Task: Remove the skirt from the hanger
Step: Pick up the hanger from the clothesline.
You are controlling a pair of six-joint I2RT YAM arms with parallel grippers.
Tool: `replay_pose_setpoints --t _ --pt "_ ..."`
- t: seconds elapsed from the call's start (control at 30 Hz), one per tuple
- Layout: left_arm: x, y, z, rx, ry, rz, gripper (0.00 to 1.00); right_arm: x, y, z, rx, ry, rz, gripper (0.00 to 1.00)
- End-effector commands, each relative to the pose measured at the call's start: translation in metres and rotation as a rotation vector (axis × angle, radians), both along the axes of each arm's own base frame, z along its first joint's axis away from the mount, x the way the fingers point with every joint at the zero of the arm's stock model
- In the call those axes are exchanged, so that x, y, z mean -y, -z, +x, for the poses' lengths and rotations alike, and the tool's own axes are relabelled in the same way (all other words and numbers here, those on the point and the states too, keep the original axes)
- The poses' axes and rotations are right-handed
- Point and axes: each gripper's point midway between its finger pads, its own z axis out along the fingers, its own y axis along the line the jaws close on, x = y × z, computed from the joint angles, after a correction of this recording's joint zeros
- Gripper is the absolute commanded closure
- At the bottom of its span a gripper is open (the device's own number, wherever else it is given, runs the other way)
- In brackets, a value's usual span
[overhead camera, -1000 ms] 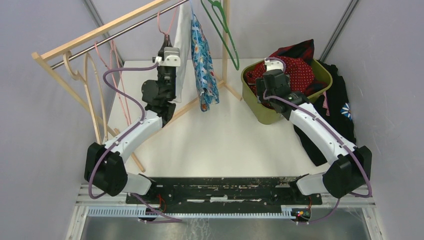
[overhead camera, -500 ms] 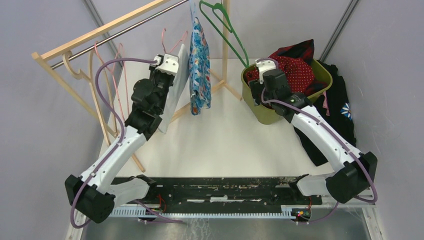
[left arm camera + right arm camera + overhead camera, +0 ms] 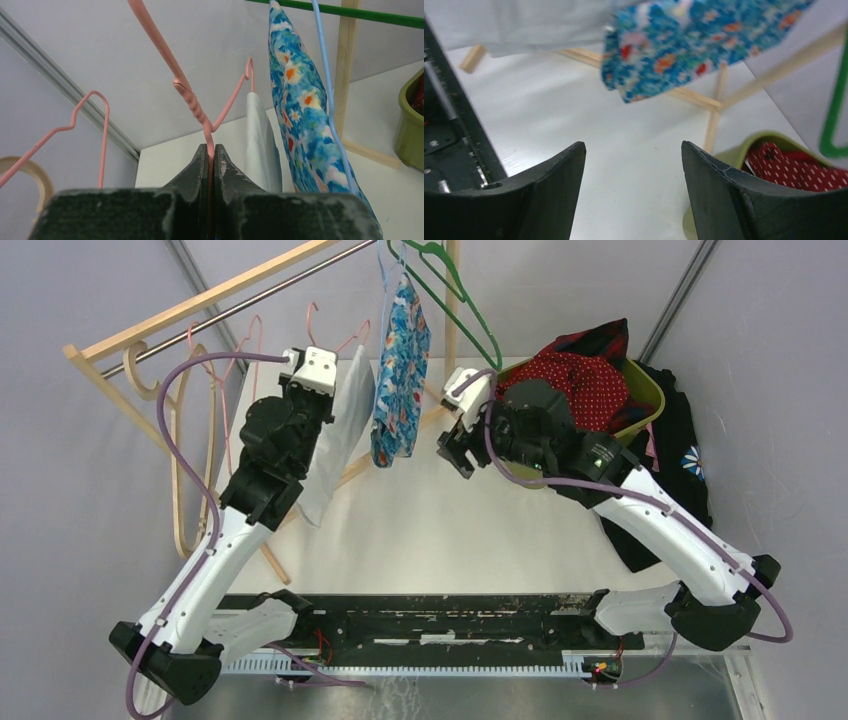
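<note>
My left gripper (image 3: 325, 358) is shut on the neck of a pink wire hanger (image 3: 192, 102), its jaws pressed together on the wire (image 3: 211, 147). A white garment (image 3: 335, 430) hangs from that hanger, just right of my fingers in the left wrist view (image 3: 260, 145). A blue floral garment (image 3: 400, 380) hangs beside it on a light blue hanger (image 3: 327, 100). My right gripper (image 3: 452, 440) is open and empty (image 3: 633, 145), above the table just right of the floral garment (image 3: 684, 45), not touching it.
The wooden clothes rack (image 3: 200, 300) holds more pink hangers (image 3: 215, 370) at left and a green hanger (image 3: 460, 300). Its base struts (image 3: 711, 125) cross the table. A green bin (image 3: 640, 390) with red dotted cloth (image 3: 590, 380) stands at right, with dark clothes (image 3: 680, 450) beside it.
My left arm has drawn the pink hanger and white garment nearer. My right gripper has left the bin and swung left towards the floral garment.
</note>
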Motion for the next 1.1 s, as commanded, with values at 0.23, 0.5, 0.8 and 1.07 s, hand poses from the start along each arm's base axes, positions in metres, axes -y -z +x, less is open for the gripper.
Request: replay_pose_setpoints --t 0.23,0.5,0.8,1.07 --pt "-0.017 -0.062 -0.039 0.129 0.013 -0.148 0.97 -0.106 0.016 -0.043 0.033 -0.276 -0.011 0.24" --pt "-0.006 -0.061 -0.027 0.141 0.036 -0.157 0.97 -0.158 0.017 -0.053 0.061 -0.322 0.033 0.23" --pt "-0.001 -0.068 -0.017 0.148 0.037 -0.16 0.97 -0.226 0.029 -0.064 0.036 -0.324 0.202 0.24" --pt "0.001 -0.075 -0.017 0.159 0.042 -0.179 0.97 -0.256 0.053 -0.087 0.017 -0.348 0.209 0.24"
